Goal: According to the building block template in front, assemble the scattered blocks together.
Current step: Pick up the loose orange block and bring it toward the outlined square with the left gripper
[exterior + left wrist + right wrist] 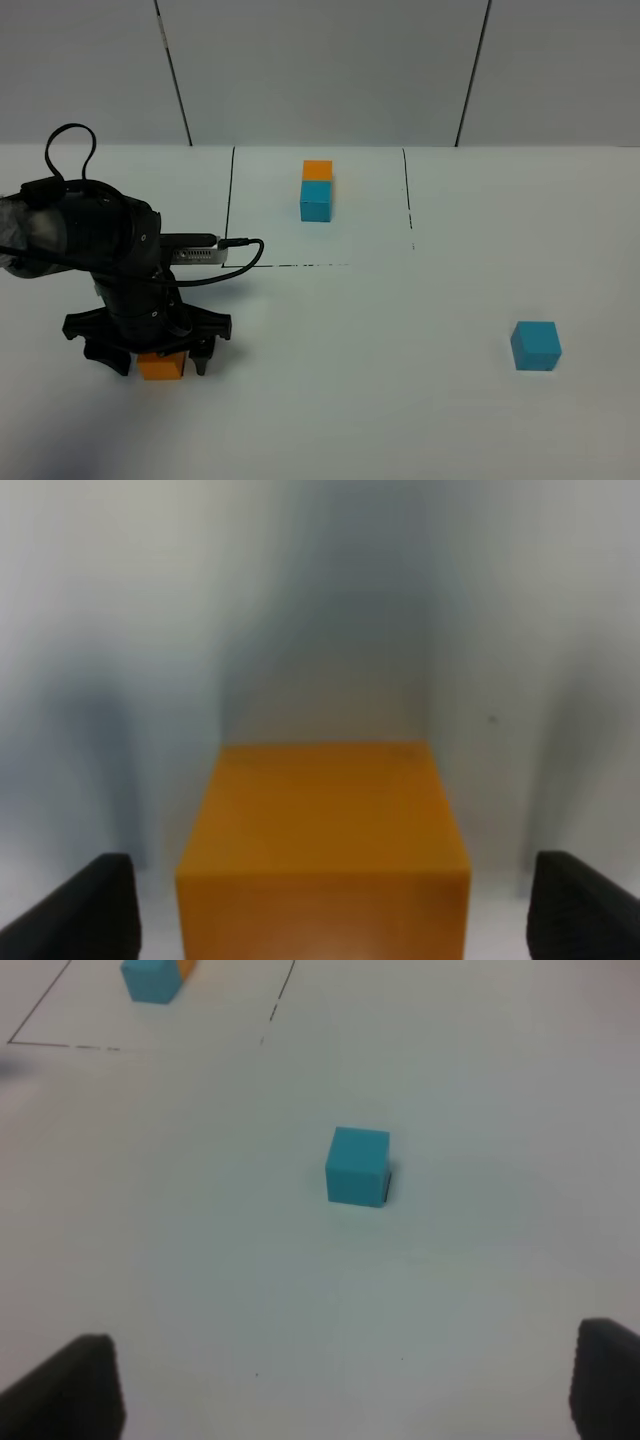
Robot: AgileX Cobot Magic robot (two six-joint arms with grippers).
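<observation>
- Jaws of the left gripper (pixel 330 915) stand apart, one on each side of the orange cube (pixel 322 830). A strip of table shows between each finger (pixel 85 910) and the cube's sides, so nothing is clamped.
- Orange cube sits flat on the white table (pixel 400 420), at the near left of the high view.
- Jaws of the right gripper (pixel 345 1390) are spread wide and hold nothing. The blue cube (pixel 357 1166) lies ahead of them, well apart.
- Blue cube rests alone at the near right of the high view, well apart from the orange cube.
- Template (pixel 317 190) stands at the far middle, its orange half behind and its blue half in front, touching face to face.
- Thin black lines (pixel 232 200) drawn on the table frame the template: one on each side and a broken one in front.
</observation>
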